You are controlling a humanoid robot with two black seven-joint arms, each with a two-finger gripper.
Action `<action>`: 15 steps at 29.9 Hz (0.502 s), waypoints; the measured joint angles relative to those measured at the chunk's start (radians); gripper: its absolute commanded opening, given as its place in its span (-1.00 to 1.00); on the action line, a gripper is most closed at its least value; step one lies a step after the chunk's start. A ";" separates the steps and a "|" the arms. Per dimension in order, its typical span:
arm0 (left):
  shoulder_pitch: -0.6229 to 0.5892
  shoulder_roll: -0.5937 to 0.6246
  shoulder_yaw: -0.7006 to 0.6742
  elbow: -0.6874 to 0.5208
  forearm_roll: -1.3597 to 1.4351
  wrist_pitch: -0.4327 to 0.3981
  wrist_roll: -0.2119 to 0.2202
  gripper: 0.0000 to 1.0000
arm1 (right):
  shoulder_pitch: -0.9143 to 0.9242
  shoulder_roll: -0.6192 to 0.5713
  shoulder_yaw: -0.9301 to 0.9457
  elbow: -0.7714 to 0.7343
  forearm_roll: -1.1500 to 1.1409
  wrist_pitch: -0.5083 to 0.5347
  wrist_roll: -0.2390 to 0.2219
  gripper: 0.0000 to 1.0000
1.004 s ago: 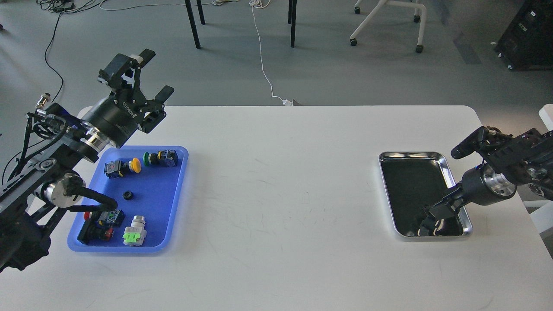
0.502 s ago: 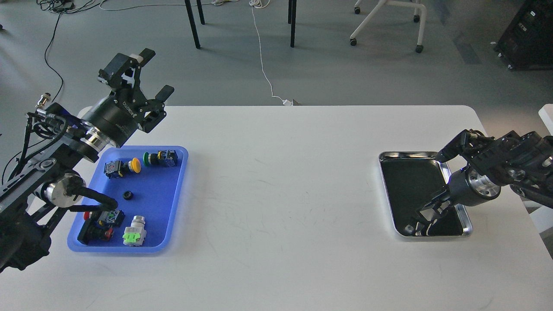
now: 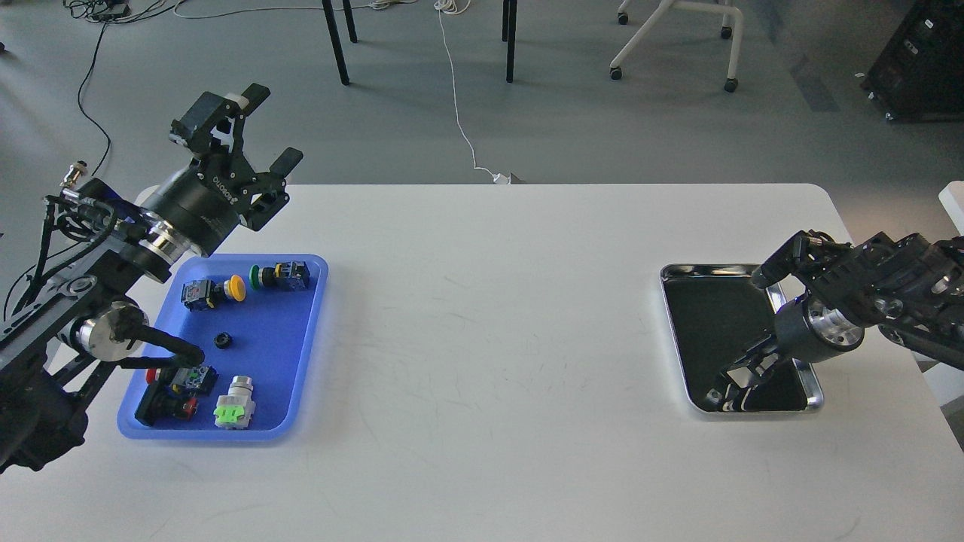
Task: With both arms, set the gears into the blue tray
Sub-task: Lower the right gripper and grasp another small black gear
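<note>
One small black gear (image 3: 222, 340) lies in the middle of the blue tray (image 3: 319, 301) at the table's left. My left gripper (image 3: 268, 129) is held high above the tray's far end, open and empty. On the right, my right gripper (image 3: 727, 390) reaches down into the near left corner of the shiny steel tray (image 3: 672, 324). Its dark fingers blend with the tray's dark bottom, so I cannot tell whether they are open or hold anything. No other gear shows.
Several push-button switches share the blue tray: a yellow one (image 3: 215, 291), a green one (image 3: 280, 276), a red and black one (image 3: 172, 391) and a white and green one (image 3: 235, 406). A black cable of my left arm hangs over the tray's left side.
My right gripper has slid leftward along the steel tray's near end, and its wrist has followed. The left arm and the things in the blue tray have not moved.
</note>
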State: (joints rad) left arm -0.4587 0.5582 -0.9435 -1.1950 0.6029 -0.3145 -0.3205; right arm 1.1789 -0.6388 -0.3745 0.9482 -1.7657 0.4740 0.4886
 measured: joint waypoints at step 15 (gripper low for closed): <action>0.000 0.002 0.000 0.000 0.000 0.000 0.000 0.96 | -0.008 0.006 -0.010 -0.011 0.001 0.000 0.000 -0.63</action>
State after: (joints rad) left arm -0.4587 0.5601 -0.9435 -1.1950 0.6029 -0.3145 -0.3207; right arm 1.1710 -0.6323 -0.3847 0.9377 -1.7649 0.4735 0.4885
